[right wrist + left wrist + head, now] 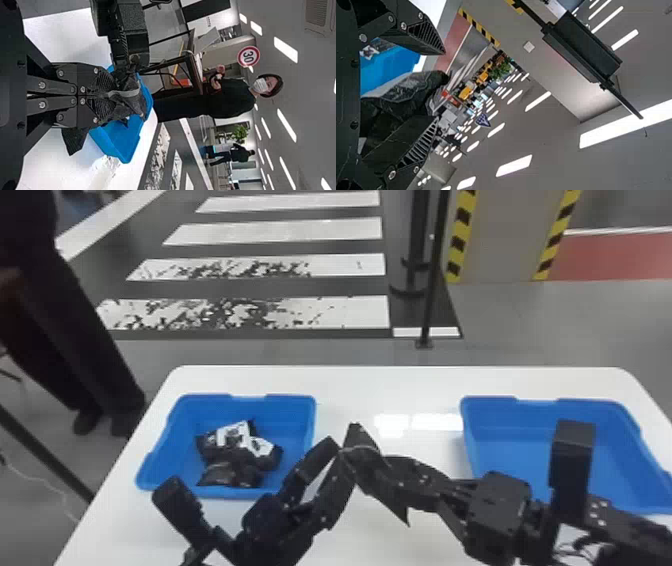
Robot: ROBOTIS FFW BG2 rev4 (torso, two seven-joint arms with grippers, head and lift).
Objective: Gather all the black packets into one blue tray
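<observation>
The right gripper (115, 95) grasps a black plastic packet (132, 99) beside the parted left gripper (440, 85), itself nearer the blue plastic tray (292, 409) holding packets (235, 457).

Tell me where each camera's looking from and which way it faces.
Head view: robot's head, forward and down over the white table; left arm and right arm show.
Left wrist view: faces robot's right, toward yellow-and-black stripes; left gripper shows, open.
Right wrist view: faces robot's left; right gripper shows, gripping a black crinkled packet.
Head and right wrist views share the left blue plastic tray.
</observation>
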